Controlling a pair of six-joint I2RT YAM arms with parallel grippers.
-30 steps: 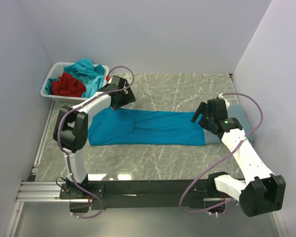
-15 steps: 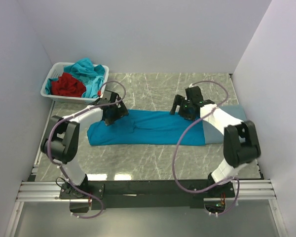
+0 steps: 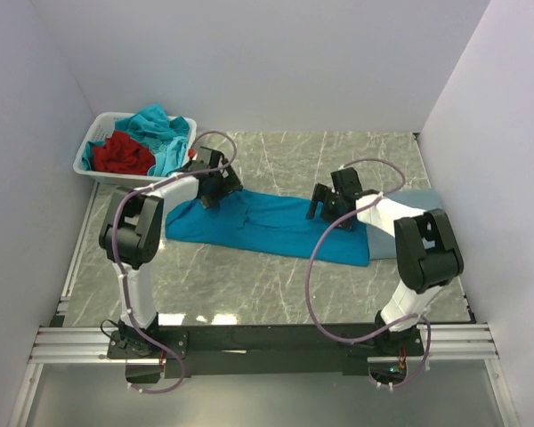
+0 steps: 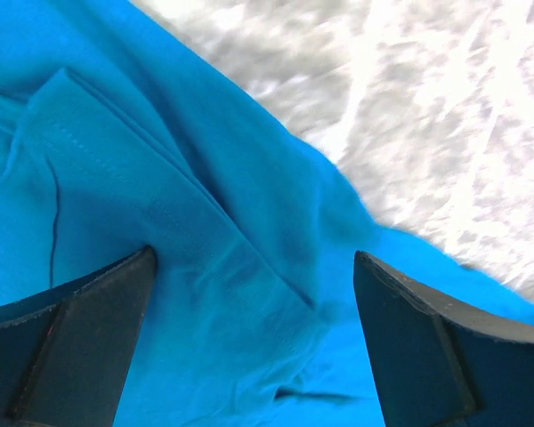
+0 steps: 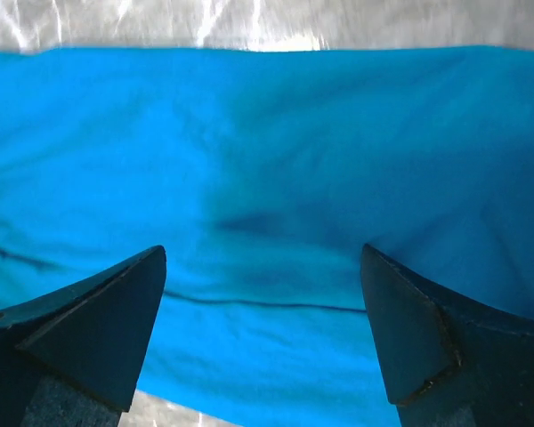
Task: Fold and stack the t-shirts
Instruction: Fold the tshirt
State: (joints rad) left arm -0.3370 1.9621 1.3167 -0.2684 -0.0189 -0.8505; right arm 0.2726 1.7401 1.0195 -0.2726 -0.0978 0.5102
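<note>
A bright teal-blue t-shirt (image 3: 267, 227) lies as a long narrow band across the marble table, slightly skewed. My left gripper (image 3: 210, 190) is open at its far left end; in the left wrist view the gripper (image 4: 254, 258) straddles rumpled teal cloth (image 4: 187, 222) with seams and folds. My right gripper (image 3: 324, 205) is open over the shirt's far right part; in the right wrist view the gripper (image 5: 264, 253) straddles smooth teal cloth (image 5: 267, 160). A duller slate-blue t-shirt (image 3: 416, 199) lies at the right, mostly hidden by my right arm.
A white slatted basket (image 3: 93, 133) stands at the back left corner, holding a red shirt (image 3: 125, 153) and a turquoise shirt (image 3: 160, 124). White walls close in the table on three sides. Marble shows beyond the cloth in both wrist views.
My right gripper moved left along the shirt and came down. My left gripper dipped onto the cloth. The shirt's left end has shifted right and back, and the band now lies skewed.
</note>
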